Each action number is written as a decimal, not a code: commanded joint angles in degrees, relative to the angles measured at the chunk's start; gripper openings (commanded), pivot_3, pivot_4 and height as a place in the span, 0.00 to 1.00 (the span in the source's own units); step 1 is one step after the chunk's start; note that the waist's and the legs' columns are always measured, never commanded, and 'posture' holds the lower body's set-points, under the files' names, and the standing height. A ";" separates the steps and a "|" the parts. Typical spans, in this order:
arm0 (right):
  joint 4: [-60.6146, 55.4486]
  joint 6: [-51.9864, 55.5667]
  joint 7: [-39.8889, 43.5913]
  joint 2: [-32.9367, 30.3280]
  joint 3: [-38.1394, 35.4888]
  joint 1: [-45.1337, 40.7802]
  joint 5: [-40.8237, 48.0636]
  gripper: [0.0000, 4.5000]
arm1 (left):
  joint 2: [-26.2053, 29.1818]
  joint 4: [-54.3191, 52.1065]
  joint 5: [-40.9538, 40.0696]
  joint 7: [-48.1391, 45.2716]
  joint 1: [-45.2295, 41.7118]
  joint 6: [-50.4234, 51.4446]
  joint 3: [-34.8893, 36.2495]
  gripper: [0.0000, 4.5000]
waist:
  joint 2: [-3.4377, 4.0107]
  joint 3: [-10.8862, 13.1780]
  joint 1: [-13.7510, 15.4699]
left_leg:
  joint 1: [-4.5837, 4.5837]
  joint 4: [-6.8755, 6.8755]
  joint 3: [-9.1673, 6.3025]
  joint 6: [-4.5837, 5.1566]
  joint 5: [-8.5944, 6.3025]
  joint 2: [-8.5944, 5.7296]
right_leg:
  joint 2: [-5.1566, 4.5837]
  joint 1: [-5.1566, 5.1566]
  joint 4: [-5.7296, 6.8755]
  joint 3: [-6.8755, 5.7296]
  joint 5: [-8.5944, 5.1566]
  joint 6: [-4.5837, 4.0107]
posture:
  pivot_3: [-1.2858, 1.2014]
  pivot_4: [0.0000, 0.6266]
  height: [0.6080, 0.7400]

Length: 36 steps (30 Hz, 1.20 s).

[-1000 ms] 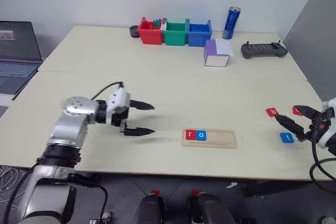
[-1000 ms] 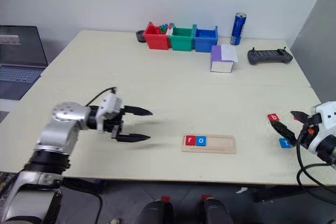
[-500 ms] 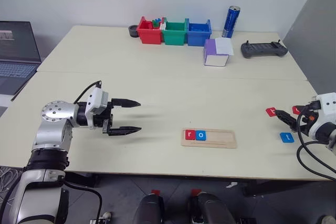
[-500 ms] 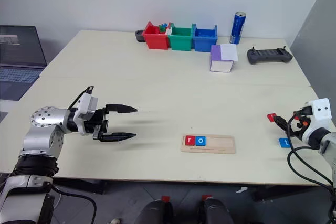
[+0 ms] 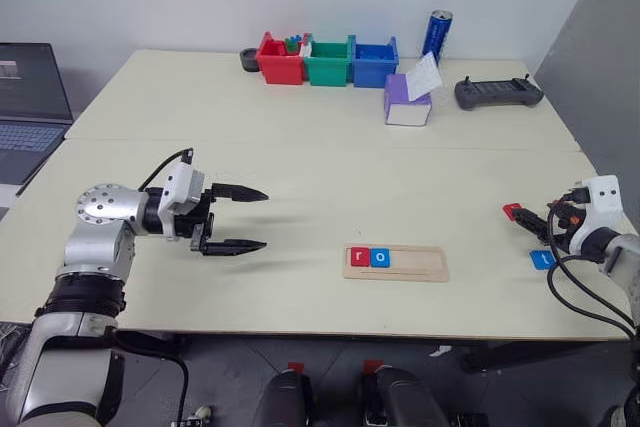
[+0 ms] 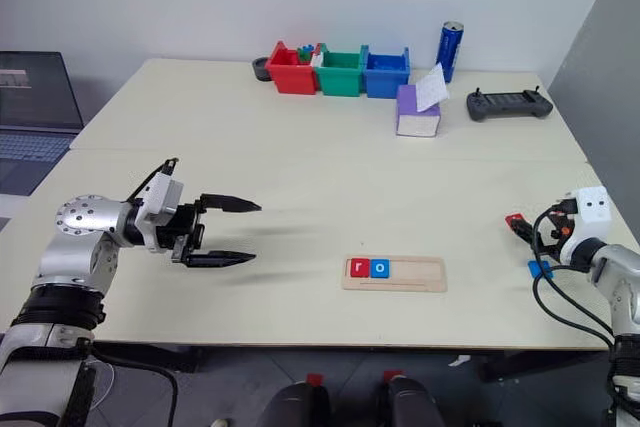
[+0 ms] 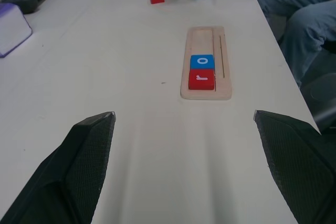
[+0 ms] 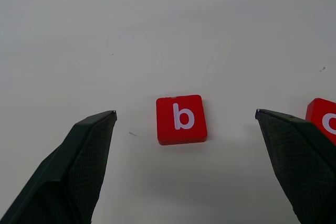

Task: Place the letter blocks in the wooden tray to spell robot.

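Right tool [image 8: 184,116] wide over "b" block [image 8: 181,119]; second red block [image 8: 323,124] cut off; left tool [image 7: 184,116] wide

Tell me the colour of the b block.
Red with a white letter; the b block shows best in the right wrist view.

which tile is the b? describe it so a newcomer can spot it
Go to the table's right edge, where the open right gripper sits. Three loose tiles lie there; the b tile is the red one lying between the gripper's fingers. The other red tile lies beside it outside the fingers, and the third, the t tile, is blue.
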 commanded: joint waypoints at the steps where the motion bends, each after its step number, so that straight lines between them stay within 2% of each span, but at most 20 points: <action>1: 7.43 -5.11 1.53 0.31 1.29 -3.89 -2.42 1.00 | 2.25 -0.18 -2.37 -0.37 -0.72 -1.09 -1.77 0.99 | 0.00 0.00 -0.08 | 0.01 0.01 0.02 0.00 0.00 0.01 | 0.00 0.00 0.00 0.03 0.00 0.00 | 0.52 0.24 1.00; 10: 19.56 -10.89 4.19 2.83 4.93 -9.24 -5.97 1.00 | 4.93 -3.41 -5.18 -0.37 1.69 0.73 -2.15 0.99 | 0.00 0.00 -0.31 | 0.04 0.01 0.11 -0.01 0.01 0.01 | 0.00 -0.05 0.06 0.12 0.01 -0.01 | 0.52 0.24 1.00; 13: 20.26 -11.23 3.43 3.71 4.53 -9.54 -6.35 0.86 | 5.17 -3.89 -5.21 -0.37 2.24 1.11 -1.70 1.00 | -0.01 0.00 -0.33 | 0.05 0.03 0.10 -0.01 0.01 0.02 | 0.00 -0.04 0.08 0.12 0.01 -0.01 | 0.52 0.24 1.00; 20: 12.02 -7.96 1.05 5.77 3.32 -5.02 -4.97 0.33 | 4.32 -2.87 -4.19 -0.37 1.37 0.97 -1.83 1.00 | -0.01 -0.01 -0.31 | 0.06 0.01 0.10 -0.02 0.01 0.05 | 0.01 -0.04 0.10 0.12 0.00 -0.01 | 0.52 0.24 1.00; 24: 1.40 -5.22 -5.66 8.73 0.71 -0.36 -4.62 0.33 | 3.53 -0.94 -3.48 -0.37 -0.25 0.39 -2.90 1.00 | -0.01 -0.01 -0.16 | 0.05 0.02 0.10 -0.02 0.01 0.05 | 0.01 -0.04 0.09 0.11 0.01 -0.01 | 0.52 0.24 1.00; 31: -31.66 10.06 -19.84 18.08 -2.33 12.84 -1.52 0.33 | 2.82 2.40 -3.49 -0.37 -2.73 -1.23 -5.95 1.00 | 0.00 -0.02 -0.05 | -0.06 -0.03 0.06 -0.02 0.01 0.05 | 0.01 -0.14 0.09 0.10 0.00 -0.01 | 0.52 0.24 1.00; 36: -44.50 16.91 -23.88 23.34 1.17 19.59 -0.86 0.33 | 1.75 4.55 -3.48 -0.37 -4.49 -2.58 -7.45 1.00 | 0.00 -0.03 -0.05 | -0.05 0.00 0.07 -0.01 0.00 0.05 | 0.01 -0.16 0.11 0.12 0.00 -0.01 | 0.52 0.24 1.00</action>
